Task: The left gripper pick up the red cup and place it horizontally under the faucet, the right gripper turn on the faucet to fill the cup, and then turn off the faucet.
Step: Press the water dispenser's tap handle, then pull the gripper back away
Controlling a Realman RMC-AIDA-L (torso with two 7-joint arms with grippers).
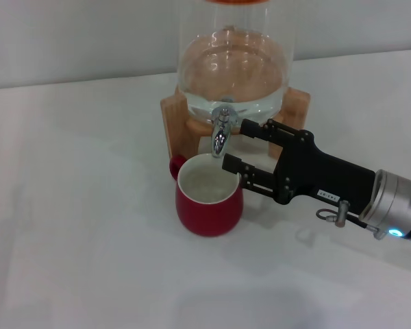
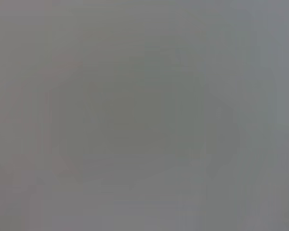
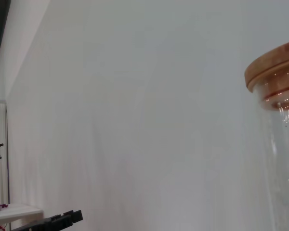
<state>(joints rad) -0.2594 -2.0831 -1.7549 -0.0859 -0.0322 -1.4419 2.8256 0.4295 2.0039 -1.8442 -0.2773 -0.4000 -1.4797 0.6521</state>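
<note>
My fingers [image 1: 236, 166] first: right gripper [image 1: 234, 145] is spread wide, one finger tip just right of the faucet [image 1: 221, 130] at lever height, the other lower, w/ its tip over the right rim of the red cup [image 1: 209, 195]. Nothing's between them. I judge that's because the lever is the next thing to work, so I'm lined up beside it, not clamped on anything.

Outward from there: black body and silver wrist run off to the right and nearer, blue light on. I come in from the right so the spout and cup mouth are not covered.

Cup stands upright on the white table [image 1: 75, 226], directly under the spout, handle to the left and far side. White inside shows; can't tell if water's in it or if any is running. It's centred under the tap so flow would drop straight in.

Glass dispenser [image 1: 233, 65] on its wooden stand [image 1: 172, 120] sits just behind the cup, water in it.

Left gripper: not in sight; its wrist view is blank grey.
</note>
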